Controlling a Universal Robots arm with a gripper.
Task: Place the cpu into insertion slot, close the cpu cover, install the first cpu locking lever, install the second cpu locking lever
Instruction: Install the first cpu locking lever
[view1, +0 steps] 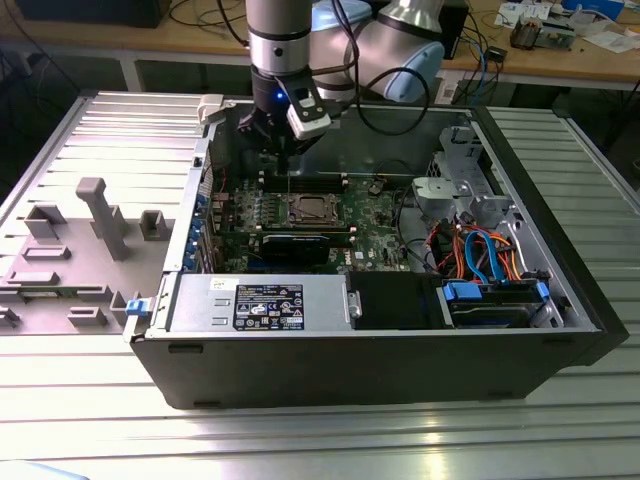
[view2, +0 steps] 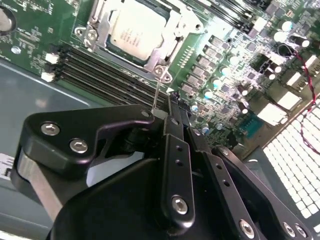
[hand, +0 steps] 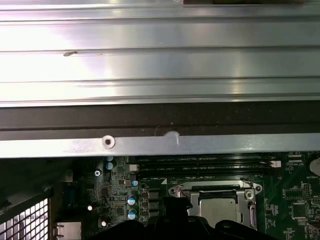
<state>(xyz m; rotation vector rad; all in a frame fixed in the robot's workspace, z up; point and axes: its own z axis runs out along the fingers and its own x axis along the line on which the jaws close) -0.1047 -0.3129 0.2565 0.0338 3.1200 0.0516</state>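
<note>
The cpu (view2: 135, 30) lies flat in the insertion slot (view1: 308, 211) on the green board, its silver top showing through the window of the cpu cover (view2: 174, 31), which is down over it. In the first wrist view the cpu (hand: 218, 206) sits inside the cover frame (hand: 215, 190). A thin wire locking lever (view2: 157, 92) stands up from the socket's corner, and its flat end rests against the side of my fingertips. My gripper (view2: 175, 107) is shut and hangs just behind the socket (view1: 287, 150).
Long black memory slots (view2: 100, 75) run beside the socket. The case's metal wall (hand: 160, 145) is close behind the gripper. A power supply (view1: 260, 305) lies at the front, and a drive cage with cables (view1: 480, 250) is at the exterior view's right. Grey fixtures (view1: 100, 215) stand outside at its left.
</note>
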